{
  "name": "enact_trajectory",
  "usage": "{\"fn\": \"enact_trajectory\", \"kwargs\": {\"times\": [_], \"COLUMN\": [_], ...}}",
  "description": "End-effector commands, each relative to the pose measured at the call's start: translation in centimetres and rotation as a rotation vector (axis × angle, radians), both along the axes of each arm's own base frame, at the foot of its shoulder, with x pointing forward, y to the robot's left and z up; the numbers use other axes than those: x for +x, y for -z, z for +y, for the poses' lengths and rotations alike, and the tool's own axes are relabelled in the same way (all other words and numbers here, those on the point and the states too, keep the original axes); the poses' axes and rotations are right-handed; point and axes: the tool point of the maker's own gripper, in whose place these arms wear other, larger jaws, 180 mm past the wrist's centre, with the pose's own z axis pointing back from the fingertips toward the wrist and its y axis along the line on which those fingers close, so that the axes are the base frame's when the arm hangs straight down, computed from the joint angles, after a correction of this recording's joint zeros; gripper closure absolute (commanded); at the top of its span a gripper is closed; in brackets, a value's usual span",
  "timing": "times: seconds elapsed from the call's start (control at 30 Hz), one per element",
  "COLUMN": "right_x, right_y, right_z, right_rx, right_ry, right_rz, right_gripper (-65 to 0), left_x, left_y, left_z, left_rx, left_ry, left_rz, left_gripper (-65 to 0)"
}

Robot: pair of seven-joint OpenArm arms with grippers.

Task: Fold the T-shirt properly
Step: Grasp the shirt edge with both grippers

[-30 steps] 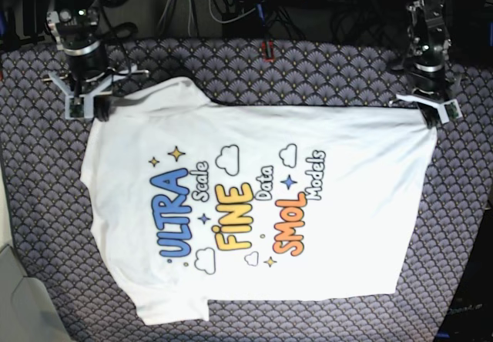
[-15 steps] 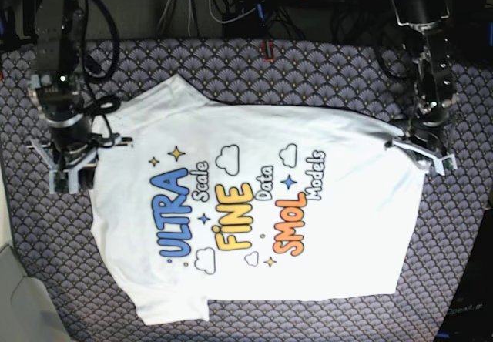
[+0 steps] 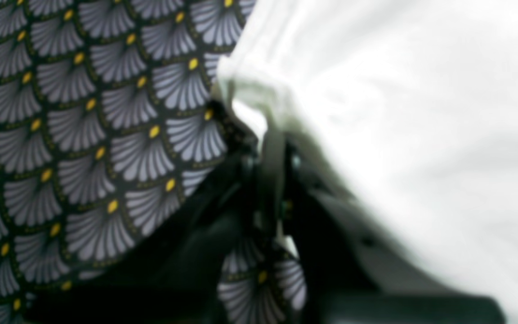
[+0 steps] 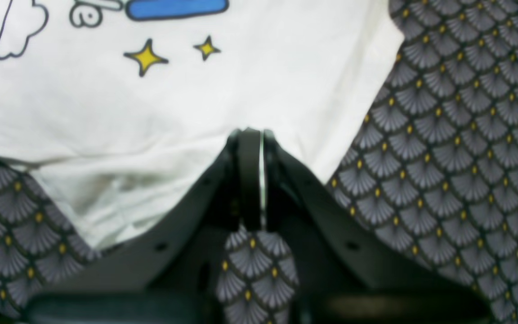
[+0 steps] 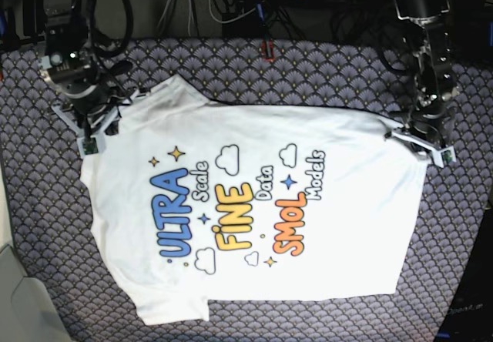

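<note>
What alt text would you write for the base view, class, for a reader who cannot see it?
A white T-shirt lies print-up on a fan-patterned cloth, reading ULTRA, FINE, SMOL. The right pincer is shut and empty above the shirt at the view's left; the left pincer grips its corner at the right.

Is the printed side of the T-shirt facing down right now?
No. In the base view the T-shirt lies spread on the patterned cloth with its ULTRA, FINE and SMOL print facing up.

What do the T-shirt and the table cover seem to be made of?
T-shirt: soft, matte white knit cloth, probably cotton; it creases and sags near the right gripper. The letters look like flat printed ink.
Table cover: seemingly a matte printed fabric with a grey fan pattern; the material is unclear.
</note>
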Motion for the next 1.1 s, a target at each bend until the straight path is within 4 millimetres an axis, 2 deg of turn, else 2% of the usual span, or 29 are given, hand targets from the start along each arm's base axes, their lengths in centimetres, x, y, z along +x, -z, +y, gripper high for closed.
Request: {"fn": "enact_trajectory", "kwargs": {"times": [0.0,0.07,0.1,0.23,0.3,0.4,0.53,0.73,0.97,1.07], "right_x": [0.6,0.3,0.4,0.3,0.3,0.4,0.3,0.7,0.9,0.5], "right_y": [-0.9,-0.6,-0.6,-0.5,-0.5,-0.5,0.0,3.0,3.1,4.0], "right_z": [-0.2,-0.2,-0.2,-0.4,-0.4,-0.4,-0.5,-0.9,-0.5,-0.7], "right_rx": [-0.010,-0.016,-0.017,-0.018,-0.018,-0.017,-0.014,-0.007,-0.011,-0.006], "right_ry": [-0.006,-0.011,-0.010,-0.005,-0.005,-0.004,-0.001,-0.020,-0.062,-0.055], "right_rz": [-0.033,-0.009,-0.003,0.001,-0.001,-0.001,0.013,0.092,0.096,0.124], "right_gripper": [0.0,-1.4,-4.2,-20.8,-28.8,-34.4,-35.0,-34.8,-34.7,-32.8], "left_x": [0.3,0.0,0.0,-0.1,-0.8,-0.9,-1.0,-1.0,-1.5,-1.5], "left_y": [-0.9,-0.7,-0.7,-0.6,-0.1,-0.5,-1.0,-1.4,-1.0,-1.0], "left_z": [0.5,0.5,0.5,0.5,0.5,0.4,0.4,0.2,0.3,0.2], "left_rx": [0.018,0.018,0.018,0.018,0.018,0.025,0.032,0.037,0.038,0.035], "left_ry": [0.002,0.002,0.002,0.002,0.003,0.008,0.013,0.018,0.018,0.017], "left_rz": [-0.023,-0.017,-0.017,-0.014,0.001,-0.009,-0.020,-0.031,-0.017,-0.017], "left_gripper": [-0.4,-0.4,-0.4,-0.4,-0.4,-0.4,-0.4,-0.4,-0.4,-0.4]}}
